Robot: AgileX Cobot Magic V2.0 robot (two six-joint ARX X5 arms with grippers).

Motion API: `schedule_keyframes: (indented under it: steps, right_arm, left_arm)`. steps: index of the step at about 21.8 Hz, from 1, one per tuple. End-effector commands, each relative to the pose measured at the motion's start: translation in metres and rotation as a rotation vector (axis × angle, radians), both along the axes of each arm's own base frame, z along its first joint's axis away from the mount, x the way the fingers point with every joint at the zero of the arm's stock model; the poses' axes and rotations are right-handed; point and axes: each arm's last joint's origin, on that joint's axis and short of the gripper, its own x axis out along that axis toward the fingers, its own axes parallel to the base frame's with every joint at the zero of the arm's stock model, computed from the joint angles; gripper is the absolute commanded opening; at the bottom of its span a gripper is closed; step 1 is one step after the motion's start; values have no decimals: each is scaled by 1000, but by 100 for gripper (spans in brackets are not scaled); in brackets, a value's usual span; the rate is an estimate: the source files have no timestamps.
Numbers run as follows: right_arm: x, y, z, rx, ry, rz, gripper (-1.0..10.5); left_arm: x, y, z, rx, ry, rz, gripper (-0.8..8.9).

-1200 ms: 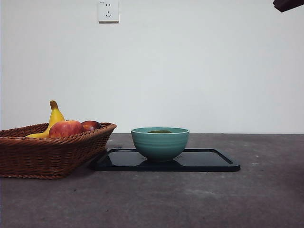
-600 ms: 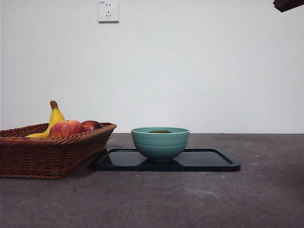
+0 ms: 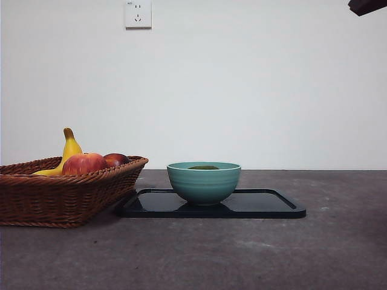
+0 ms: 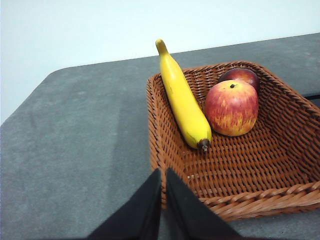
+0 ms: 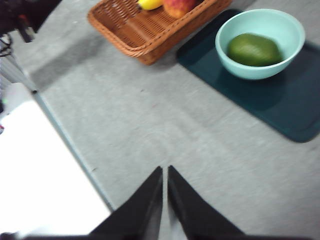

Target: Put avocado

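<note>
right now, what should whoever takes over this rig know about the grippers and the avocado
Left gripper: shut, holding nothing, hovering by the near rim of the wicker basket.
Right gripper: shut, holding nothing, raised over bare table away from the tray.
Avocado: lying in the teal bowl, which stands on the dark tray.
Basket holds the banana and two apples.
Done: the avocado is in the bowl, released.
Left: apparently nothing for the avocado; both arms are clear of it.

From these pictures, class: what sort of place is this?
Probably an indoor test bench set up like a kitchen: a bare grey table against a plain wall with a socket, holding a fruit basket and bowl.
</note>
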Motion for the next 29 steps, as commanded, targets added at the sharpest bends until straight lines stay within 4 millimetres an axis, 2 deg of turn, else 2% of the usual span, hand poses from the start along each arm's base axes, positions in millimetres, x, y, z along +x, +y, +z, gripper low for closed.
schedule_keyframes:
  steps: [1,3,5,11,13,21,29]
  right_arm:
    - [1,-10,6,14,-135,-44,8]
    - [4,-24,6,67,-253,-175,8]
    - [5,-39,-3,87,-358,-317,8]
    - [2,-61,-62,117,-605,-568,8]
    - [1,-64,-81,128,-625,-630,8]
    - [3,-67,-125,132,-592,-728,8]
    - [4,-67,-147,134,-500,-744,8]
  left_arm:
    - [1,0,-8,-4,27,5,15]
    - [1,0,-8,-4,27,5,15]
    - [1,0,-8,-4,27,5,15]
    - [1,0,-8,-4,27,5,15]
    - [1,0,-8,-4,27,5,15]
    - [1,0,-8,-4,27,5,15]
    - [1,0,-8,-4,27,5,15]
